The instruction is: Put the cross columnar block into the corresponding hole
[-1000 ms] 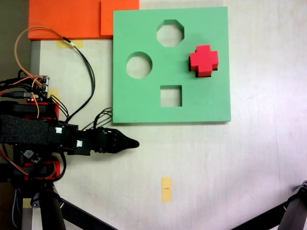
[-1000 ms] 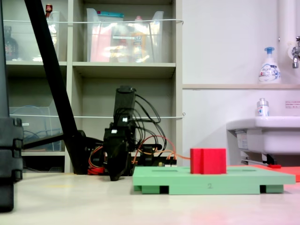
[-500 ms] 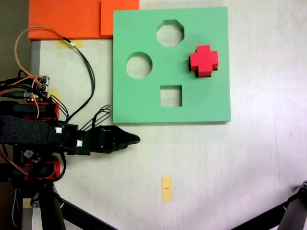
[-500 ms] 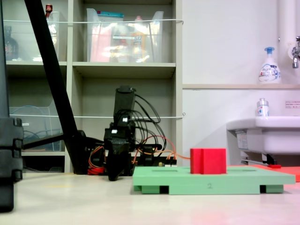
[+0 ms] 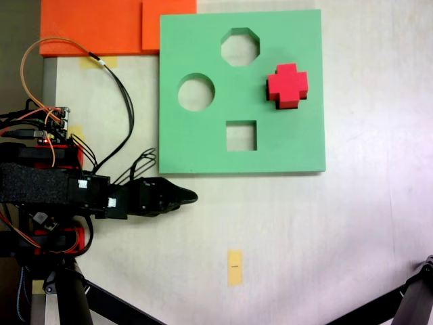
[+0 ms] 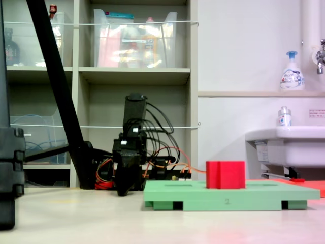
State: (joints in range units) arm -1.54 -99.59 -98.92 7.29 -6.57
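Note:
The red cross columnar block (image 5: 287, 85) stands upright in the right part of the green foam board (image 5: 203, 40). In a fixed view the block (image 6: 225, 175) rises well above the board (image 6: 228, 195). The corresponding hole is hidden under the block, and I cannot tell how deep the block sits. My gripper (image 5: 192, 197) lies low over the table, just below the board's lower left corner, far from the block. Its jaws taper to one point, shut on nothing. From the side, the gripper (image 6: 123, 191) hangs just left of the board.
The board also has an octagonal cutout (image 5: 240, 47), a round cutout (image 5: 196, 92) and a square cutout (image 5: 241, 135), all empty. Orange foam sheets (image 5: 95, 27) lie at the top left. A yellow tape mark (image 5: 235, 267) is on the table. Tripod legs (image 5: 115, 305) cross the bottom edge.
Compared with a second ago, the gripper tip has shifted slightly toward the board. The block and board have not moved.

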